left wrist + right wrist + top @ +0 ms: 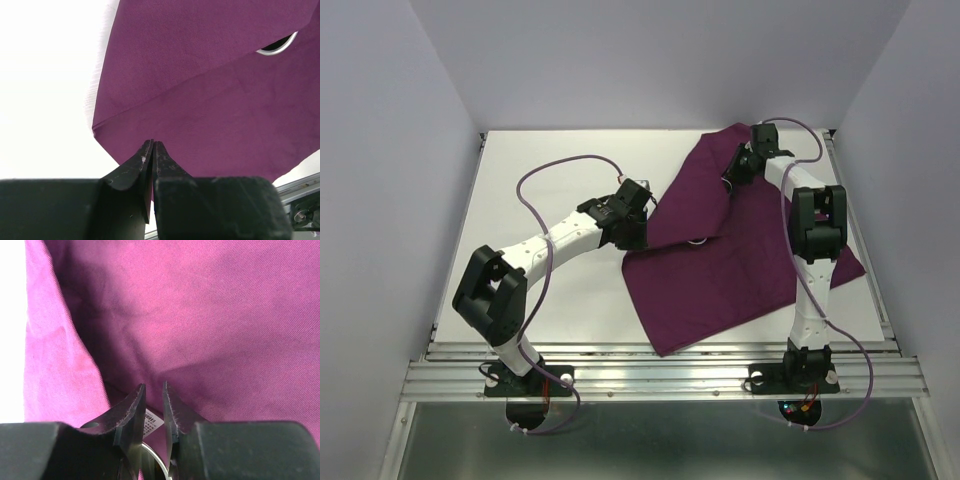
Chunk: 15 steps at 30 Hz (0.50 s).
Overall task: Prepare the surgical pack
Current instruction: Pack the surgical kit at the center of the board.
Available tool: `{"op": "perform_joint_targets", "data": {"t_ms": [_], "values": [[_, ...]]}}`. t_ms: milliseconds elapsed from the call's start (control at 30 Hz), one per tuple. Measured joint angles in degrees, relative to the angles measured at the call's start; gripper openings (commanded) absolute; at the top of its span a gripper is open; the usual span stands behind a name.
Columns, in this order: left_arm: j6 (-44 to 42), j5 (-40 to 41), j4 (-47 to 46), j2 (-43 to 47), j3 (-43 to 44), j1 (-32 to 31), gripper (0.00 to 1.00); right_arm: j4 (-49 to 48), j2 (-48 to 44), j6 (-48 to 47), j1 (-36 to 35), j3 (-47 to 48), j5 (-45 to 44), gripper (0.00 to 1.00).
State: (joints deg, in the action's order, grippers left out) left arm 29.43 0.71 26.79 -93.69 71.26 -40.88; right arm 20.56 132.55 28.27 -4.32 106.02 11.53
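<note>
The dark-purple cloth (pixel 740 270) lies on the right half of the table, with its far-left part folded over the middle. A shiny rim of the steel tray (pixel 277 46) peeks out under that fold; the tray's rim (pixel 151 456) also shows below the right jaws, beside a barcode label (pixel 151 421). My left gripper (pixel 632 212) is at the cloth's left edge; in the left wrist view the left gripper (pixel 153 143) has its jaws together just above the cloth, with nothing seen between them. My right gripper (pixel 154 388) is low over the cloth near its far corner, jaws a narrow gap apart. Scissors, forceps and gauze are hidden.
The white tabletop (pixel 540 180) lies bare left of the cloth. Grey walls enclose the table on three sides. A metal rail (pixel 660 375) runs along the near edge, where both arm bases are bolted. Purple cables loop over both arms.
</note>
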Motion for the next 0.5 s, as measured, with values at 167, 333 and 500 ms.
{"op": "perform_joint_targets", "data": {"t_ms": [167, 333, 500], "values": [[0.0, 0.0, 0.0, 0.0, 0.0, 0.0, 0.14, 0.0, 0.0, -0.2, 0.0, 0.0, 0.0, 0.28], [-0.1, 0.1, 0.1, 0.0, 0.2, 0.0, 0.15, 0.6, -0.5, -0.5, -0.2, -0.1, -2.7, 0.39], [-0.5, 0.9, 0.3, 0.0, 1.1, 0.0, 0.22, 1.8, -4.1, -1.0, 0.4, -2.4, -7.6, 0.41]]}}
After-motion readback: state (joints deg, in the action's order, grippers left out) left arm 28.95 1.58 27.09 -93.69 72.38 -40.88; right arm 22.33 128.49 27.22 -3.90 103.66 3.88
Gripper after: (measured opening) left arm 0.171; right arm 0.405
